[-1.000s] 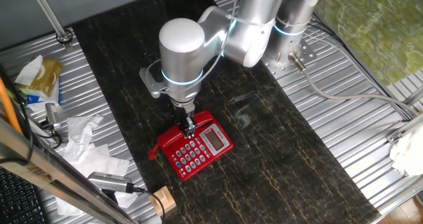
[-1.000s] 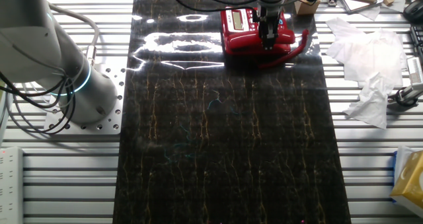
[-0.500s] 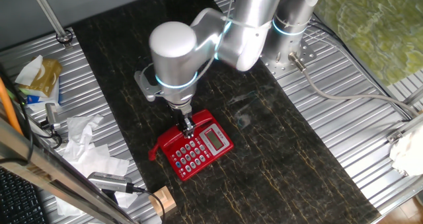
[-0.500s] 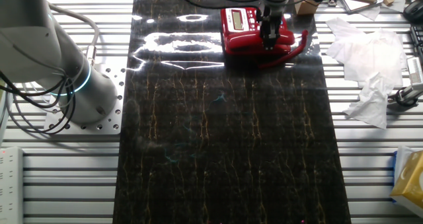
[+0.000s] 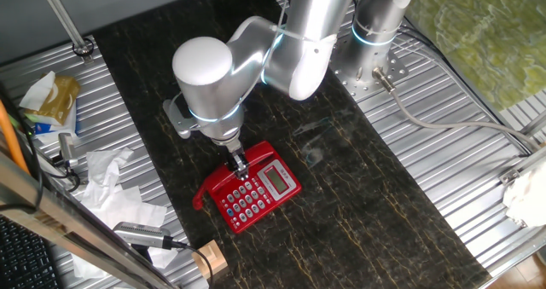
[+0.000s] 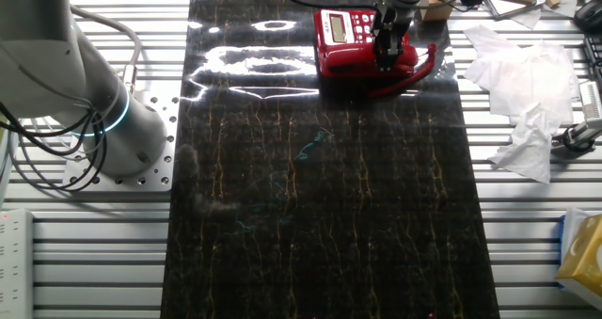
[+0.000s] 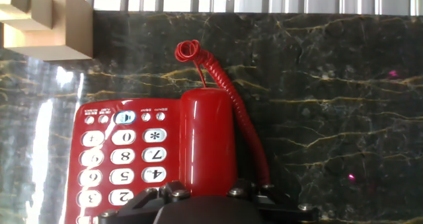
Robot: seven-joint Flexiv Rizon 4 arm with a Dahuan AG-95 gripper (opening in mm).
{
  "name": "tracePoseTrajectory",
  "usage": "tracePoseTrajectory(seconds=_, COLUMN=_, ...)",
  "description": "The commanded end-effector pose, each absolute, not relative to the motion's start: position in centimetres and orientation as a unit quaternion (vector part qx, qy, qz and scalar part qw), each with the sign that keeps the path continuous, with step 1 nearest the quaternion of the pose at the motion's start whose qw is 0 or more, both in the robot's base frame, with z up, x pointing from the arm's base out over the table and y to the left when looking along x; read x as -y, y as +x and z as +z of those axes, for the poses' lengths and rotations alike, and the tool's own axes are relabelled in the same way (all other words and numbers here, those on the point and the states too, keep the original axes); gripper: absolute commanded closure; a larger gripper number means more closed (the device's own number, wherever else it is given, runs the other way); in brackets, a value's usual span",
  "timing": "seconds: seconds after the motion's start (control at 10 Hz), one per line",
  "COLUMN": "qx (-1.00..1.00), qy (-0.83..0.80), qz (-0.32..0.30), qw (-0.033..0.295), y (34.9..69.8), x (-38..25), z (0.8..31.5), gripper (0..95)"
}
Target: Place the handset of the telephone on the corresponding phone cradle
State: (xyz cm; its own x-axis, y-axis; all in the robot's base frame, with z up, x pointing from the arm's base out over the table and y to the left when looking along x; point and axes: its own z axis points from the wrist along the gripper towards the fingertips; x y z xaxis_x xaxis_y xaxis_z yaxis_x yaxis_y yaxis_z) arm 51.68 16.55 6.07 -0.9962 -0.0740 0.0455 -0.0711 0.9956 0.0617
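The red telephone (image 5: 258, 197) stands on the dark marble mat, keypad and grey display up; it also shows in the other fixed view (image 6: 340, 29) and the hand view (image 7: 125, 159). The glossy red handset (image 7: 206, 138) lies along the phone cradle beside the keypad, covering it, and looks level with the base. Its coiled cord (image 7: 232, 95) runs off onto the mat. My gripper (image 7: 206, 192) stands straight over the handset, a finger against each long side, shut on it. From the fixed views my gripper (image 5: 241, 166) (image 6: 386, 39) reaches down onto the handset (image 6: 403, 57).
A wooden block (image 7: 46, 19) lies just past the phone's far end, also seen in both fixed views (image 5: 210, 257). Crumpled white paper (image 5: 111, 187) (image 6: 517, 98) lies off the mat on the metal table. The arm's base (image 5: 368, 63) is bolted beside the mat.
The arm's elbow and wrist housing have swung left and a little down, while the gripper stayed on the handset. The phone has not moved.
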Motion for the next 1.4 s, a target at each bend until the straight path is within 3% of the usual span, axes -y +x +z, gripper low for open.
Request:
tracePoseTrajectory(seconds=0.1, qx=0.999, qy=0.036, qz=-0.030, qw=0.025, y=51.67, x=-16.59, z=5.92, gripper=95.0)
tracePoseTrajectory(seconds=1.4, qx=0.997, qy=0.047, qz=-0.035, qw=0.046, y=51.69, x=-17.03, z=5.04, gripper=95.0)
